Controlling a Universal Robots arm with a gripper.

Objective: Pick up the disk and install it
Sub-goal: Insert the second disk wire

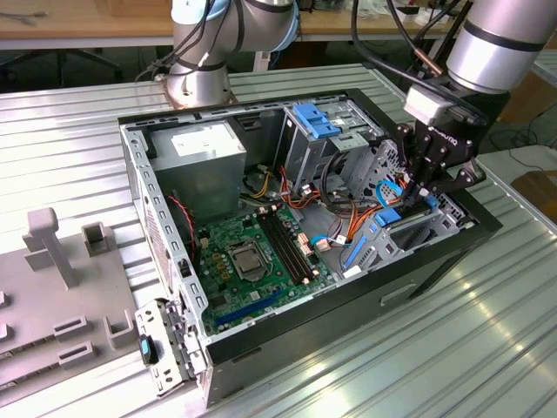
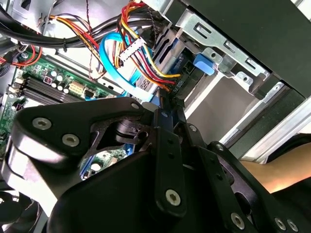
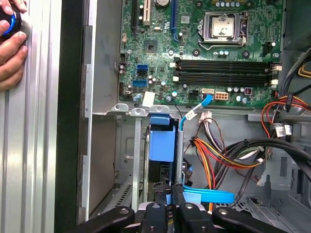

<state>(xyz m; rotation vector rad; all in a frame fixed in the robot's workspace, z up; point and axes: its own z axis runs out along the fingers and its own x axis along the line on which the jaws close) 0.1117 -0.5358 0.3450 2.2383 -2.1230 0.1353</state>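
Gripping the flat blue-railed metal disk (image 3: 162, 145) edge-on, black two-finger gripper (image 3: 167, 194) pinches it (fingers nearly together) inside the open computer case's (image 1: 435, 252) drive bay directly below.

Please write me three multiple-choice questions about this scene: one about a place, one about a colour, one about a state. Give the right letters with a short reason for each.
1. Where is the claw?
A. Over the power supply
B. At the drive cage, at the exterior view's right end of the case
C. Above the grey fixtures on the table

2. What colour is the motherboard?
A. Red
B. White
C. Green

3. In what state is the computer case?
A. Open, with its insides showing
B. Closed by a panel
C. Upside down

Answers:
1. B, as the claw is down in the drive cage, shut on the disk.
2. C, as the motherboard is green.
3. A, as the case shows its board and cables.
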